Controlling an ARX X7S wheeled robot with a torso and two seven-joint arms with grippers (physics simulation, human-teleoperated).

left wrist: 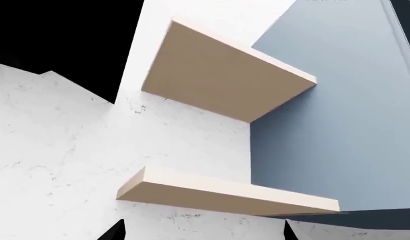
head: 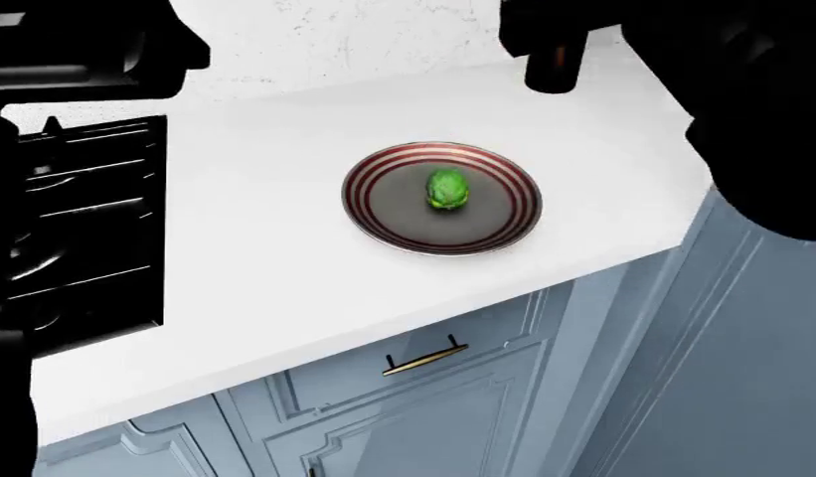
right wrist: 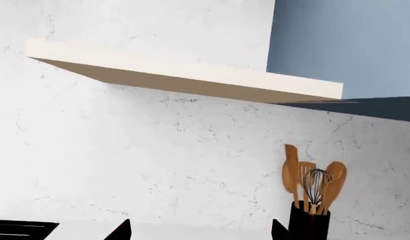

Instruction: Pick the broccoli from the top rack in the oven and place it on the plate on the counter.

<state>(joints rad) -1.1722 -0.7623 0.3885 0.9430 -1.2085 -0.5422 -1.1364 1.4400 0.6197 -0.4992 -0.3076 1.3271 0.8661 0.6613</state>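
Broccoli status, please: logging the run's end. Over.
Broccoli resting on the plate, near its centre, on the counter. Both claws raised off the plate, fingertips apart, holding nothing. Nothing in the way.

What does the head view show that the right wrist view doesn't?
Only the head view shows the broccoli lying on the plate, the oven and the blue cabinets. Only the right wrist view shows a wooden shelf, a utensil holder and the right gripper fingertips spread apart. Both show white counter and marbled wall.
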